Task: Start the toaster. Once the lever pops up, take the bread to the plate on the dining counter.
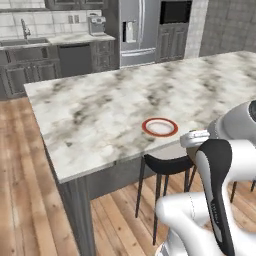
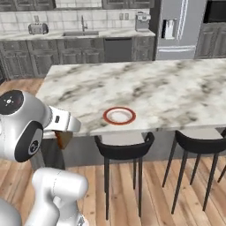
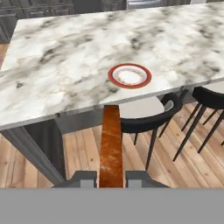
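My gripper [image 3: 111,177] is shut on the bread [image 3: 111,140], a brown slice seen edge-on that sticks out ahead of the fingertips. From the right base view, the bread [image 2: 64,138] hangs under the hand just off the near left edge of the dining counter [image 2: 176,88]. The plate [image 3: 130,75], white with a red rim, lies bare near the counter's front edge, ahead of and a little right of the slice. It also shows as plate [image 1: 160,127] and plate [image 2: 119,115]. The toaster [image 2: 37,28] stands far back on the wall worktop.
Black stools [image 2: 126,150] [image 2: 198,143] are tucked under the counter's near edge below the plate; one stool [image 1: 167,165] sits beside the arm. Wood floor lies to the left of the counter [image 1: 100,110]. Sink, cabinets and fridge [image 2: 176,26] line the far wall.
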